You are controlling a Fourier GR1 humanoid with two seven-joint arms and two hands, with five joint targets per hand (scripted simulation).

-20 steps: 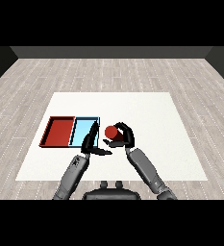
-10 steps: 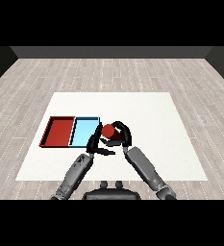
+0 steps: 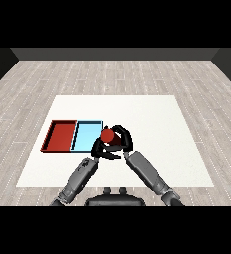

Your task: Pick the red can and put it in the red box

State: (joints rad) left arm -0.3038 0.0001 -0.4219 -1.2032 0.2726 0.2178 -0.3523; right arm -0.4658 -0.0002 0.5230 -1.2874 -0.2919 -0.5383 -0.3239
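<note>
Lying side by side at the left of the white table (image 3: 151, 114): red tray (image 3: 60, 136), then light blue tray (image 3: 86, 136), grey plank floor (image 3: 112, 74) all around. Reaching in just right of them, left hand (image 3: 98, 147), fingers impossible to tell. Curling round the red can (image 3: 107, 135), right hand (image 3: 121, 141), holding it at the light blue tray's right edge.

Your robot's right forearm (image 3: 147, 172) came in from the lower right and slanted up toward the middle of the view, ending in the right hand (image 3: 121, 140), whose fingers and thumb were curled round the red can (image 3: 107, 135). Your left forearm (image 3: 80, 177) rose from the lower left, angled up and slightly to the right, and the left hand (image 3: 99, 150) sat just below and beside the right one, the two nearly touching. You could not tell how the left hand was set.
</note>
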